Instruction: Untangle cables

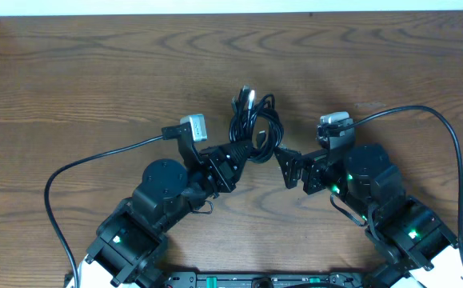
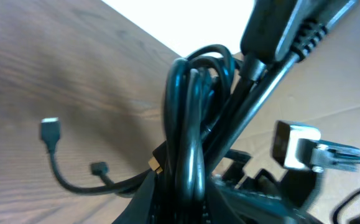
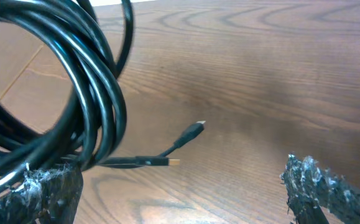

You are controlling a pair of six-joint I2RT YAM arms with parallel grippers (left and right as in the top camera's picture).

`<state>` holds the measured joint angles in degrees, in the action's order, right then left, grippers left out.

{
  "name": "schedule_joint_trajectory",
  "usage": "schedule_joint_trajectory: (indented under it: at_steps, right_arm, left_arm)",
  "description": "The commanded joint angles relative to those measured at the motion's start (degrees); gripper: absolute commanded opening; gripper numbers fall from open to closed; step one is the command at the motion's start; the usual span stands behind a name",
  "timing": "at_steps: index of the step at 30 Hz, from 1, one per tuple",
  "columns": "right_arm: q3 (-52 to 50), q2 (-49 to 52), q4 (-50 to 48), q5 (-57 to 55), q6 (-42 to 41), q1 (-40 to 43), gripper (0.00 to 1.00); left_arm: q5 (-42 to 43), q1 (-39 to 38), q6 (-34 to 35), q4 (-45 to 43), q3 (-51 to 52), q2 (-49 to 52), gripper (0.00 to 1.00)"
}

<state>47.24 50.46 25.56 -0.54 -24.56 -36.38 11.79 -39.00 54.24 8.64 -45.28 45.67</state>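
Note:
A bundle of thin black cables (image 1: 254, 122) hangs coiled above the table's middle, with plug ends at its far side. My left gripper (image 1: 251, 152) is shut on the near part of the coil; in the left wrist view the cables (image 2: 192, 124) rise from between the jaws (image 2: 189, 199), with two loose plugs (image 2: 50, 129) at left. My right gripper (image 1: 289, 170) is open just right of the coil. In the right wrist view the coil (image 3: 74, 93) hangs by the left finger, the jaws (image 3: 183, 193) are wide apart, and plug ends (image 3: 192, 130) stick out above the wood.
The wooden table (image 1: 95, 72) spreads to all sides. Thick black arm cables loop out at the left (image 1: 63, 172) and right (image 1: 447, 136). Each wrist carries a silver camera (image 1: 193, 126).

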Motion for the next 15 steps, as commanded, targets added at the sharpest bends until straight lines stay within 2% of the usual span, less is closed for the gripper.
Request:
schedule_joint_trajectory:
  at_steps: [1, 8, 15]
  right_arm:
    - [0.7, 0.8, 0.3, -2.6, -0.3, 0.7, 0.99]
    - [0.7, 0.9, -1.9, 1.4, -1.6, 0.7, 0.99]
    - [0.7, -0.4, -1.1, 5.2, -5.7, 0.7, 0.99]
  left_arm:
    - [6.3, -0.3, 1.0, -2.9, -0.4, -0.8, 0.07]
    - [7.0, -0.3, 0.9, -4.7, -0.4, -0.8, 0.07]
    - [2.3, 2.0, 0.3, -4.7, -0.4, -0.9, 0.07]
